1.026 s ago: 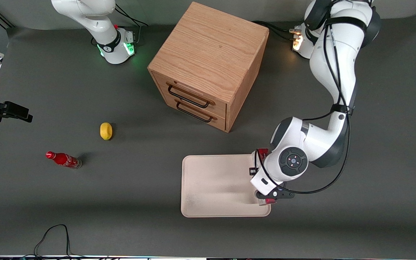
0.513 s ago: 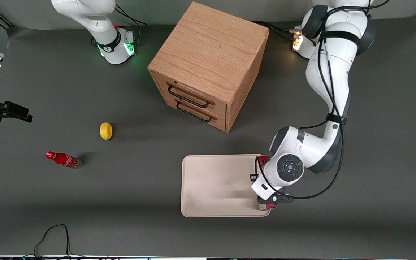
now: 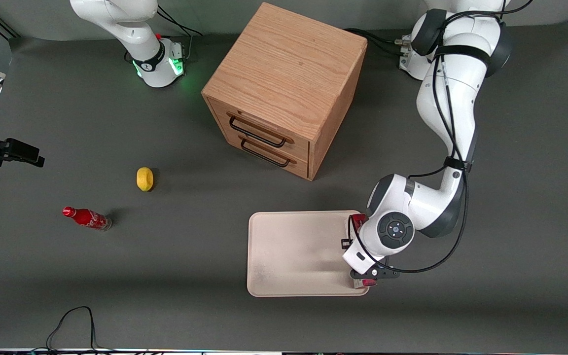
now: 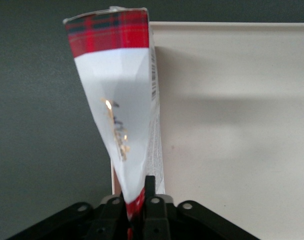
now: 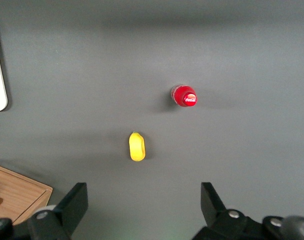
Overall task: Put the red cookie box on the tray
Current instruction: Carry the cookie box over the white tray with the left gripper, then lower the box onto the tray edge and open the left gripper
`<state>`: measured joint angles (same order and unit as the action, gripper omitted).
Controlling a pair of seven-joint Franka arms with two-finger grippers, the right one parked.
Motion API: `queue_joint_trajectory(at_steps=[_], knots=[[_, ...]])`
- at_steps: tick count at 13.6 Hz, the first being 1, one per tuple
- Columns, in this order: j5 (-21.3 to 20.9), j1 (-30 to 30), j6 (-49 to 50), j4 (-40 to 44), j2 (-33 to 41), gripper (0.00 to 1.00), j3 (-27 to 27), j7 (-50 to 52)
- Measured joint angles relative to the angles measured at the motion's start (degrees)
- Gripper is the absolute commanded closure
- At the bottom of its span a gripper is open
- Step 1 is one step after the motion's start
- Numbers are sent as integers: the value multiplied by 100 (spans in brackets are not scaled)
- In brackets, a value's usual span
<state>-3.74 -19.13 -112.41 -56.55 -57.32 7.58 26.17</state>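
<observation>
Desk [image 3: 116, 276] is dark grey w/ a wooden drawer cabinet [image 3: 284, 88] standing farther from the front camera than the tray [image 3: 294, 254]. Tray is pale cream w/ a low rim, bare in the middle. The gripper [image 3: 363, 276] hangs over the tray's edge at the working arm's end, fingers [image 4: 154, 207] clamped around the middle of the red cookie box [image 4: 122, 115]. Box is held on edge and tilted, its long thin body running right along the tray rim, partly over grey desk, not clearly inside.

Risks, as I judge them: release here and the box prob. lands just inside the rim, but could tip over, since it's thin and stood on edge. Grip is only at one end, so it could swing or slip. Can be let go here, without shifting further in toward tray centre.

Lemon [image 3: 144, 178] and soda bottle [image 3: 87, 218] lie well apart toward the parked arm's end, no bother.
</observation>
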Motion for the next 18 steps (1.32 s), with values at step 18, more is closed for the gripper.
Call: queue_joint_trajectory(at_steps=[18], knots=[[-4, 944, 2360, -89, 1822, 0, -25, -431]])
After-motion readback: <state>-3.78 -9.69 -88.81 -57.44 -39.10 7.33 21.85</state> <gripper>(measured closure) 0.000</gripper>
